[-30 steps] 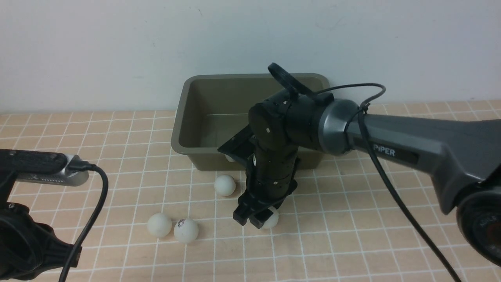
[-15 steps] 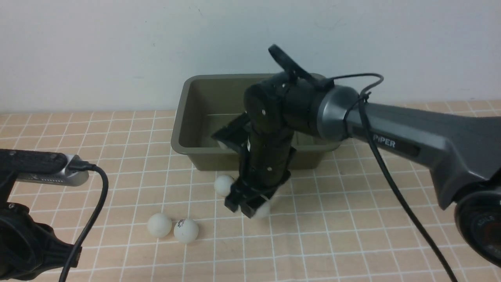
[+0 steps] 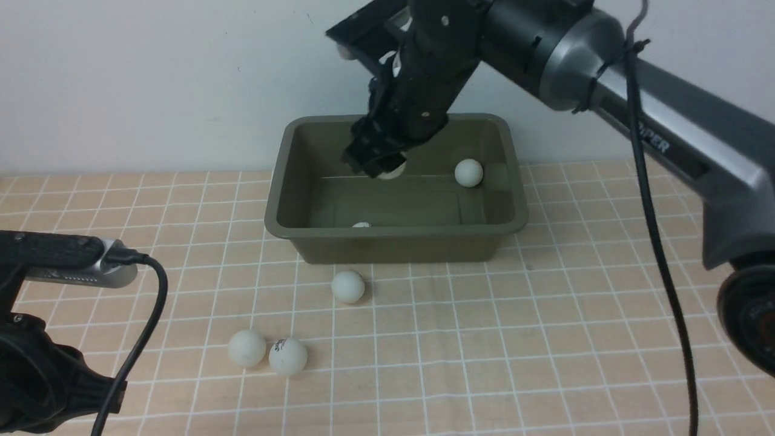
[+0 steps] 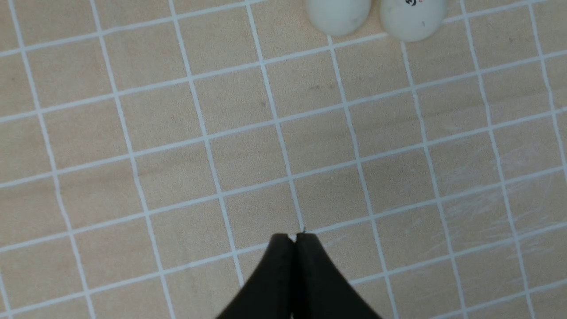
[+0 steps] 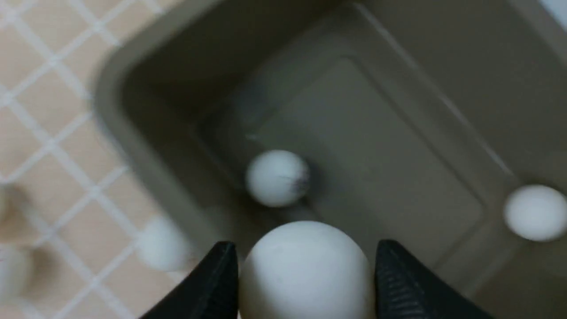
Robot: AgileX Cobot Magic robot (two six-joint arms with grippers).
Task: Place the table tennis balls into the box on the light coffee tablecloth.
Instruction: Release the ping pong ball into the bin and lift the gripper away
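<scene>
So the right gripper (image 3: 376, 162) hangs over the olive-green rectangular plastic box (image 3: 275, 227), jaws clamped on a matte white table tennis ball (image 5: 305, 266). Drop step I reckon, just spread them. Three more balls (image 3: 348, 286) sit on the tan gridded tablecloth (image 3: 545, 339); left gripper (image 4: 294, 239) pinched shut, empty.

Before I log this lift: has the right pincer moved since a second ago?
Yes. The right pincer rose from the tablecloth before the box to over its inside, holding a ball.
</scene>
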